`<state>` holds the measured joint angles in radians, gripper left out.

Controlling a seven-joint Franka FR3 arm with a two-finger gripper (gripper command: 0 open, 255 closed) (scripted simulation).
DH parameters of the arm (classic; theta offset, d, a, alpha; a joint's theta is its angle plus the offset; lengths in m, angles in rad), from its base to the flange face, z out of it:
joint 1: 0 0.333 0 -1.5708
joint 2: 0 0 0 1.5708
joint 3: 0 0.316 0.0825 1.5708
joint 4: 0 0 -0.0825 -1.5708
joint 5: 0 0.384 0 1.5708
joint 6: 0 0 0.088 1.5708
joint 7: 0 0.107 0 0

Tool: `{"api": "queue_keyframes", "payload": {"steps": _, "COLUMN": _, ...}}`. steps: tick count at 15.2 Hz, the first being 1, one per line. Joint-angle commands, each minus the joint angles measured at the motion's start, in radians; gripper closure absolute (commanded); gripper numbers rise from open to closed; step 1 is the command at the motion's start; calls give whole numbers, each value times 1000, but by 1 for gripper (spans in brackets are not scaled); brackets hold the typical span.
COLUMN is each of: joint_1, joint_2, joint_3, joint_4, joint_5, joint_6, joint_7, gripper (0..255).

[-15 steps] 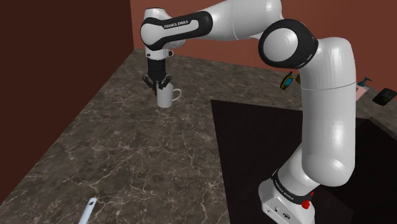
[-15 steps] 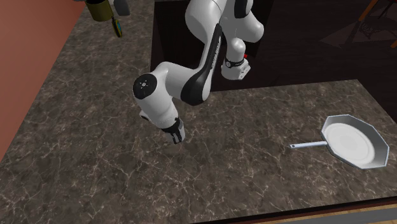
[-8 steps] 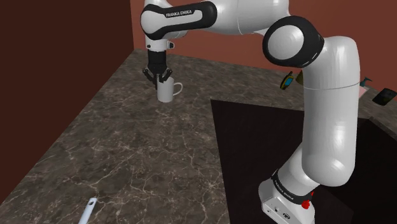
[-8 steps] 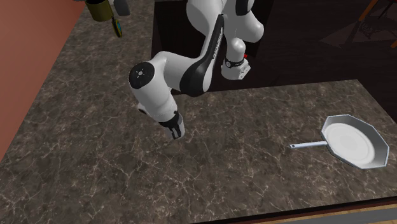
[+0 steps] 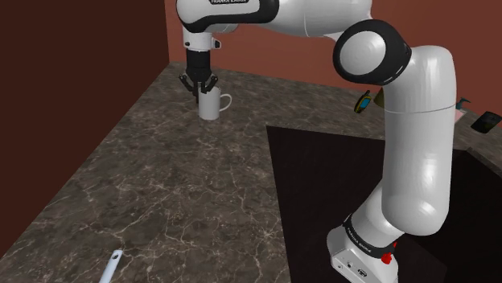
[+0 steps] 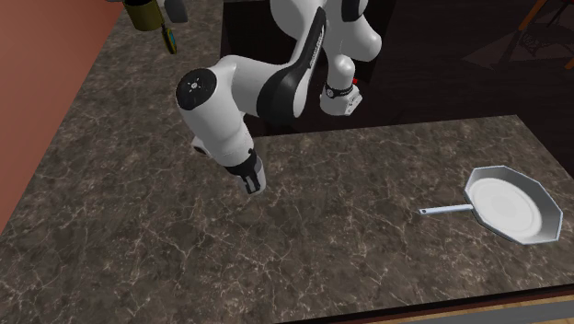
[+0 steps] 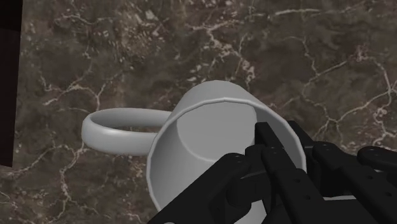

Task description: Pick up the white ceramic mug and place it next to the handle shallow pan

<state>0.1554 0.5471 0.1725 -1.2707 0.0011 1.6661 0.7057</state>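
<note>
Count: one arm, one gripper point(image 5: 201, 88), one mug point(image 5: 211, 106), one pan point(image 6: 512, 204).

Gripper: fingers narrowed onto the mug's wall at the rim, one inside and one outside, seen close in the wrist view point(image 7: 254, 149). Mug point(image 7: 203, 127) white-grey, its handle pointing away from the fingers.

Mug position: under the gripper at the far end of the dark marbled counter point(image 5: 161, 185), near the red-brown wall. Cannot tell whether its base touches the counter.

Pan: pale, eight-sided, with a thin handle, on the counter at the second exterior view's right, well apart from the gripper point(image 6: 251, 182).

Others: the dark stand point(image 5: 322, 185) beside the counter.
</note>
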Motion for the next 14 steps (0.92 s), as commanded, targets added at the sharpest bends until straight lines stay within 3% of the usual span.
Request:
{"api": "queue_keyframes", "payload": {"steps": 1, "joint_1": 2, "joint_2": -1, "joint_3": 1, "joint_4": 25, "joint_5": 0, "joint_6": -27, "joint_7": 2, "gripper": 255}}
{"api": "queue_keyframes", "payload": {"steps": 14, "joint_1": 14, "joint_2": 30, "joint_3": 2, "joint_4": 253, "joint_5": -4, "joint_6": -222, "joint_7": 13, "gripper": 255}}
